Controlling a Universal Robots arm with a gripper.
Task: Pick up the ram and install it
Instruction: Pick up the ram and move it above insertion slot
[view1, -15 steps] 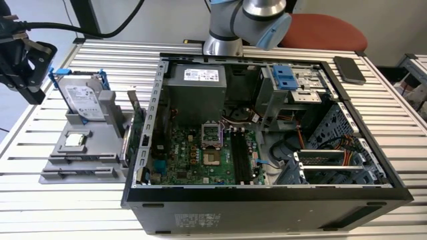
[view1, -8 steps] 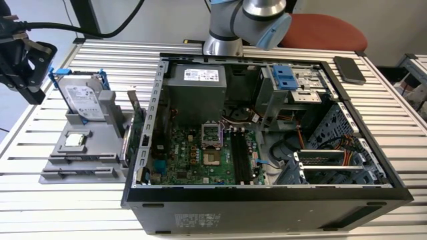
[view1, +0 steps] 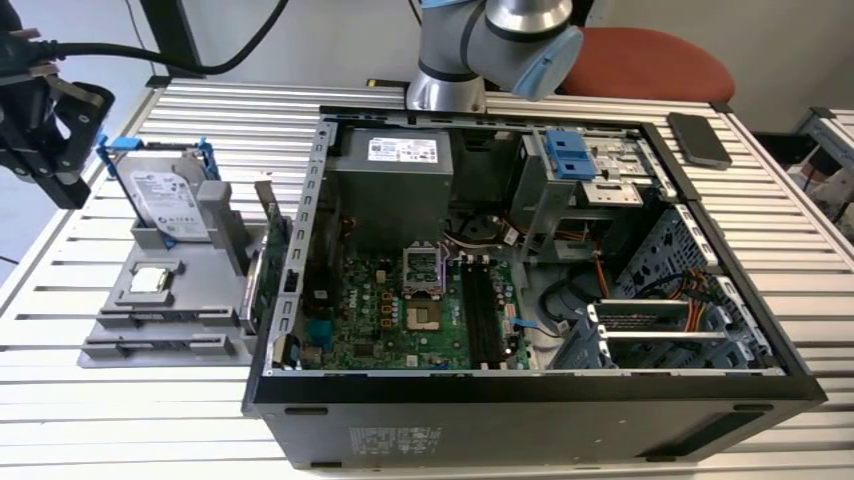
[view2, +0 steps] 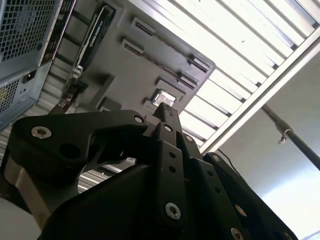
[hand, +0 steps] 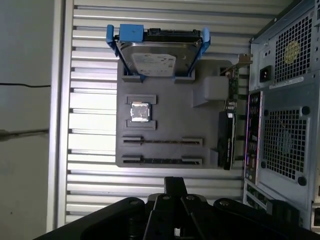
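My gripper (view1: 67, 190) hangs above the table at the exterior view's left, beside the grey parts holder (view1: 167, 300). Its black fingers (view2: 163, 112) stand together with nothing between them. The holder's two long slots (hand: 162, 141) look bare in the first wrist view. Inside the open computer case (view1: 534, 385) are the dark long memory slots (view1: 483, 310) of the green motherboard (view1: 387, 320). I cannot tell whether the ram is in one of them.
On the holder stand a silver hard drive in a blue frame (view1: 167, 195), a small square chip (hand: 140, 112) and an upright expansion card (hand: 226, 140). A phone (view1: 698, 138) lies on the slatted table at the back right. The arm's base (view1: 461, 60) rises behind the case.
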